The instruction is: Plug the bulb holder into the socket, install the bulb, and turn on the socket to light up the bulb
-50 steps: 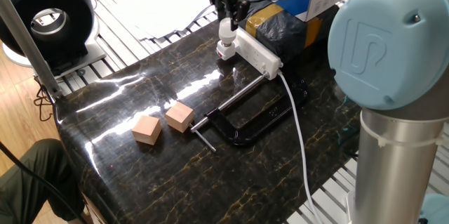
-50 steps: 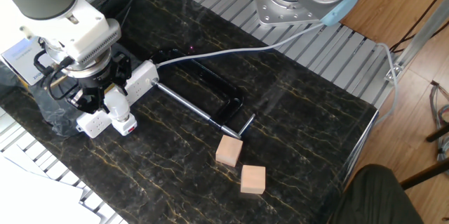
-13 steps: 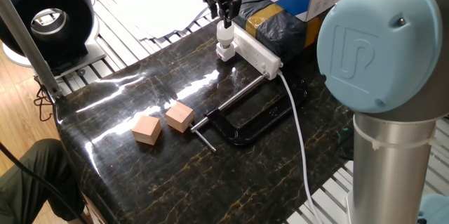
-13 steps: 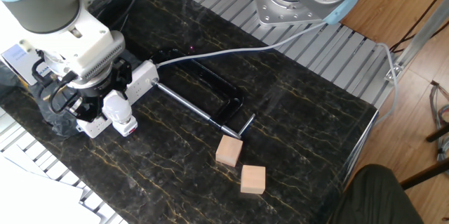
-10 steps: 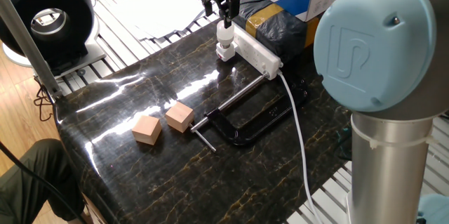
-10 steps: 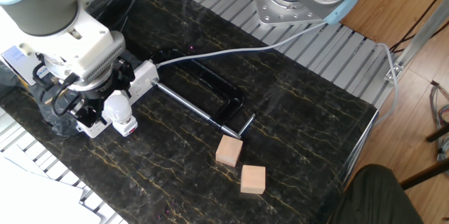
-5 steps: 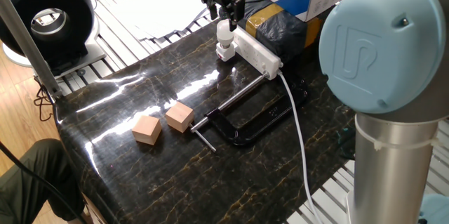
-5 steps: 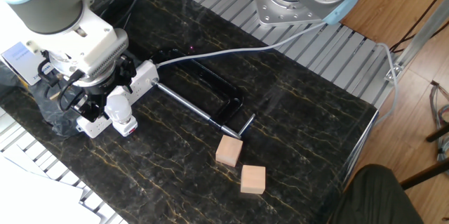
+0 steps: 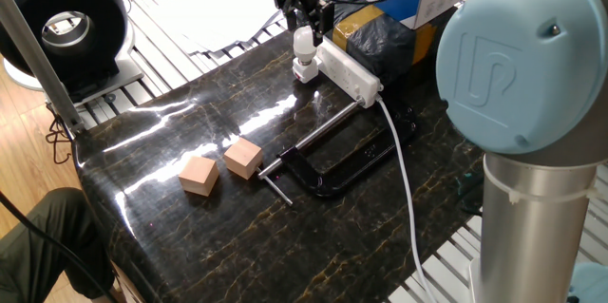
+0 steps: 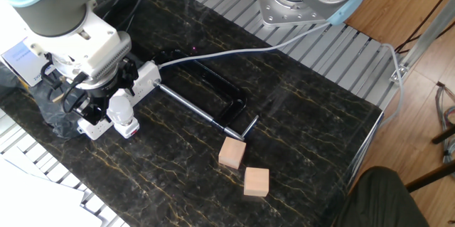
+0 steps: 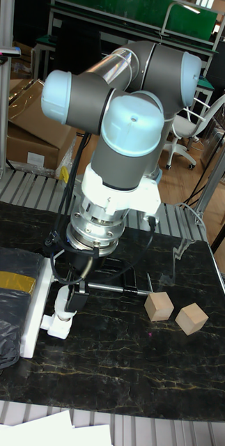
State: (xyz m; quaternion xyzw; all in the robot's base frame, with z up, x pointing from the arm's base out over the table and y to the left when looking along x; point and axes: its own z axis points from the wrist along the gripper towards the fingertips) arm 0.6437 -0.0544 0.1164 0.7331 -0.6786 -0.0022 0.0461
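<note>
The socket point(image 9: 353, 72) is a long white power strip lying at the far side of the dark marble table. The bulb holder point(image 9: 305, 73) sits plugged in at the strip's near end, and the white bulb point(image 9: 304, 47) stands upright in it. My gripper point(image 9: 306, 29) comes straight down over the bulb, its fingers closed on the globe's upper part. In the other fixed view the bulb point(image 10: 119, 107) shows between the black fingers above the holder point(image 10: 129, 128). In the tall fixed view the bulb point(image 11: 62, 304) looks unlit under the gripper point(image 11: 71, 293).
Two tan wooden cubes point(image 9: 199, 176) point(image 9: 243, 159) lie toward the table's front. A black clamp point(image 9: 332, 165) lies beside the strip's white cable point(image 9: 404, 175). A black-wrapped box point(image 9: 380, 42) stands behind the socket. A ribbed metal surface borders the table.
The gripper's wrist has turned about the bulb's vertical axis while staying over it. Bulb, holder and socket stay where they were.
</note>
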